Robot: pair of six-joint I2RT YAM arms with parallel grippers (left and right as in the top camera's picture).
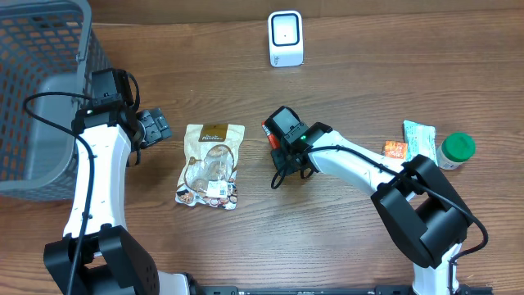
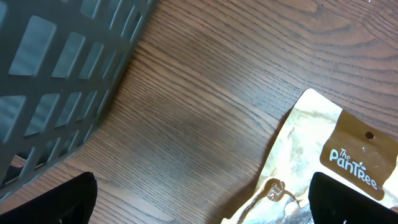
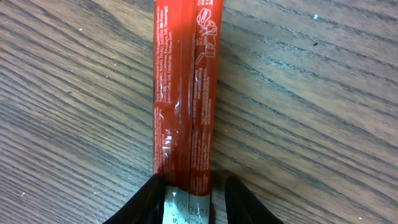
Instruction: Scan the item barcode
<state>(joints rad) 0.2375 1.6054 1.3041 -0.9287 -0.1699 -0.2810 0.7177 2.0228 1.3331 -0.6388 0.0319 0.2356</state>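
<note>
Between the right jaws, at their tips, lies one end of the red packet, flat on the desk; they stand narrow, not yet closed on it. Over by the grey basket, the left jaws gape wide and hold nothing, a snack pouch just ahead. Well beyond the right jaws stands the white scanner.

The overhead camera looks straight down from far and takes in the whole table, with the basket at its left edge. The left wrist camera sits some way above the wood, facing the basket wall and the top of the snack bag; both are also seen from above. The right wrist camera looks down from very near on the red packet, which the overhead view shows only partly.
</note>
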